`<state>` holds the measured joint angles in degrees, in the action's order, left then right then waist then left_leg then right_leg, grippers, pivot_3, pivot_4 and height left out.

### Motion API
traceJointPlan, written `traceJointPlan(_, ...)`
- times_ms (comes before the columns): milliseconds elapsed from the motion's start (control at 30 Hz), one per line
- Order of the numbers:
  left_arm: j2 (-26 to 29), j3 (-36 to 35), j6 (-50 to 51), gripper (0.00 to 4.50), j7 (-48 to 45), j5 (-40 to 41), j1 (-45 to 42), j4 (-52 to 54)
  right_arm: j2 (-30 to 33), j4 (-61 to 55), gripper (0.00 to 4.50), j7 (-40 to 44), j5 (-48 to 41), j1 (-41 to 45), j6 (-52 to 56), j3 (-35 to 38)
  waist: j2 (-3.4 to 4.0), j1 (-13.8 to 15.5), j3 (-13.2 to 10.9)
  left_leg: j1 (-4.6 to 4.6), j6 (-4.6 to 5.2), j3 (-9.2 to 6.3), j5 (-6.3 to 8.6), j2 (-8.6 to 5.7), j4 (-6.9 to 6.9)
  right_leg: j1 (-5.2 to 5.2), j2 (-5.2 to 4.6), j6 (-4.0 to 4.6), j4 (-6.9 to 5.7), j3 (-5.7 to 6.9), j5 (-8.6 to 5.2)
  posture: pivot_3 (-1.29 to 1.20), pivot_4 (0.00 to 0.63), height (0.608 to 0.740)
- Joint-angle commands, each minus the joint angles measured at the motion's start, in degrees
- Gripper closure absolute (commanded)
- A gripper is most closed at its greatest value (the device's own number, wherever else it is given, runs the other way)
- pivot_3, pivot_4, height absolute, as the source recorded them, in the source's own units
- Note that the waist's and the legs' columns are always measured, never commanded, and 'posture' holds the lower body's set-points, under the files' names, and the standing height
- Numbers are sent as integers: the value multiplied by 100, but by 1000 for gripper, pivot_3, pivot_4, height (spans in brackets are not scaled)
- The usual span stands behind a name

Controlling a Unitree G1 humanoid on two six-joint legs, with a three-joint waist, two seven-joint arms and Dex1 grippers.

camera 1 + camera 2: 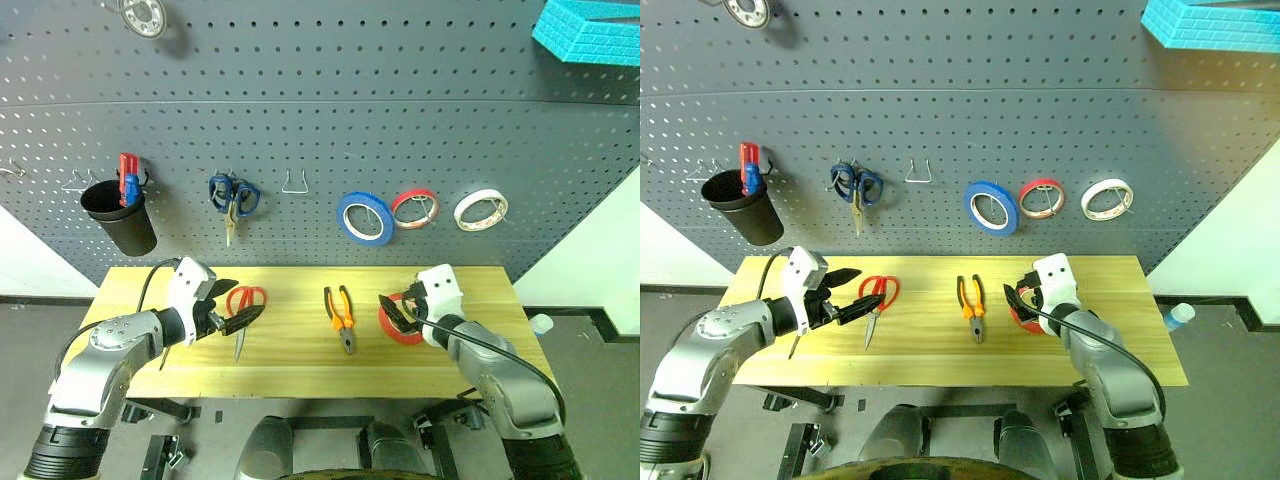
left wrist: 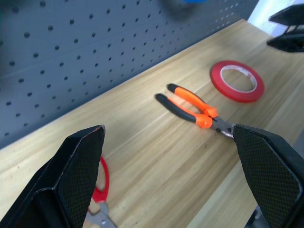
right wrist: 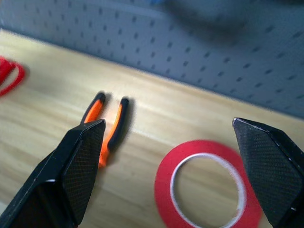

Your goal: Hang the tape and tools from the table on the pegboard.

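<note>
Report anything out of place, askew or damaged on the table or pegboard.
Nothing is damaged or spilled. Four items lie flat on the table instead of hanging on the pegboard: red-handled scissors, orange-and-black pliers, red tape and a screwdriver mostly hidden under the left arm.

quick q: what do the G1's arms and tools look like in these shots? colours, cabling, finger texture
Both arms have silver-grey metallic shells with black joint sections, and a white housing sits at each wrist. A black cable loops along the outside of each arm. The left tool and right tool each have two black, wedge-shaped fingers tapering to a point, with a fine woven, carbon-fibre-like texture.
</note>
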<state>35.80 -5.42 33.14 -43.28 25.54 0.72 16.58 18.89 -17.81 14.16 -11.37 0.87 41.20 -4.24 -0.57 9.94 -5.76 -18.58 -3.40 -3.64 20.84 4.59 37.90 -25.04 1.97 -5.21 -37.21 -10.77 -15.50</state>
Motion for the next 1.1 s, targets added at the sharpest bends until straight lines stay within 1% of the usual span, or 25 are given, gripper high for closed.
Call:
traceJointPlan(33,-1,-170,14,33,161,39,76,348,-87,27,0,-55,72,127,46,-4,4,7,-36,-7,0,0,0,0,0,-6,0,-1,0,0,-1,366,125,727)
traceJointPlan(200,97,-120,60,33,99,83,311,528,-65,30,0,-31,138,113,124,-39,17,3,-131,-54,-9,-1,-5,1,2,-46,0,-2,1,2,-1,361,142,727)
traceJointPlan(267,160,30,0,33,55,-43,442,626,-69,74,0,-57,197,139,206,-60,15,0,-167,-58,-9,-1,-5,1,2,-50,0,-2,1,1,-1,359,150,727)
traceJointPlan(433,50,205,19,33,167,-80,527,722,-168,371,0,-83,286,335,367,-137,23,-4,-259,-65,-6,-1,-3,2,3,-56,0,-2,2,2,-1,352,166,727)
traceJointPlan(533,7,269,31,33,203,-91,551,774,-125,722,0,75,385,502,359,-392,20,-14,-322,-67,-5,-1,-3,2,3,-57,0,-2,2,2,-1,349,179,727)
traceJointPlan(800,60,227,139,33,203,-47,600,898,-242,1375,0,275,494,809,73,-601,29,-13,-457,-86,-27,-1,-15,3,2,-81,0,-3,2,2,0,356,194,727)
traceJointPlan(1100,96,104,301,33,218,20,796,1165,-281,1734,0,399,511,929,-237,-574,25,-24,-571,-90,-23,0,-13,3,2,-86,0,-3,2,2,0,370,207,727)
